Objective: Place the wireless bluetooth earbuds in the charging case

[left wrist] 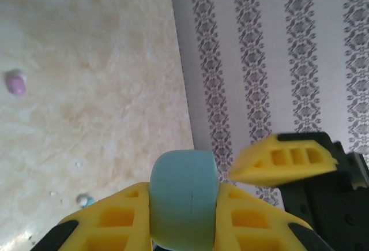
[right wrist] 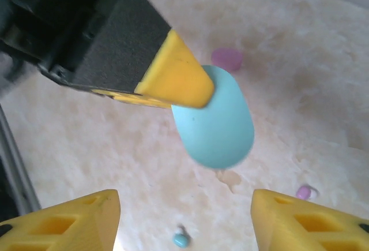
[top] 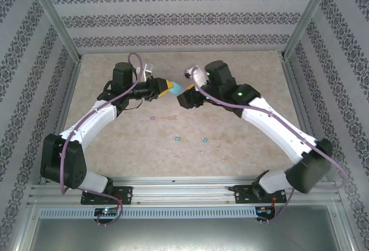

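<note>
Charging case [top: 176, 89], light blue and egg-shaped, sits clamped between the yellow pads of the left gripper [top: 166, 87], held up off the table [top: 144, 158]. In the left wrist view it fills the gap between the two pads. The right gripper [top: 185, 95] faces it from the other side with its jaws apart and closed on nothing. In the left wrist view one of its yellow fingers [left wrist: 282, 158] stands just beside the case without touching. In its own wrist view the case hangs ahead of the spread fingertips, clear of both. From above, three earbuds lie loose on the table, all well apart from both grippers and nearer the arm bases. One is a pink-purple earbud [top: 153, 117], on the base side of the left gripper. The others are a light blue earbud [top: 177, 139] and a second light blue earbud [top: 204, 141], side by side closer to the near edge. One case is in view. A pink shape [right wrist: 226, 59] peeks from behind the case in the right wrist view — too hidden to tell what it is.
</note>
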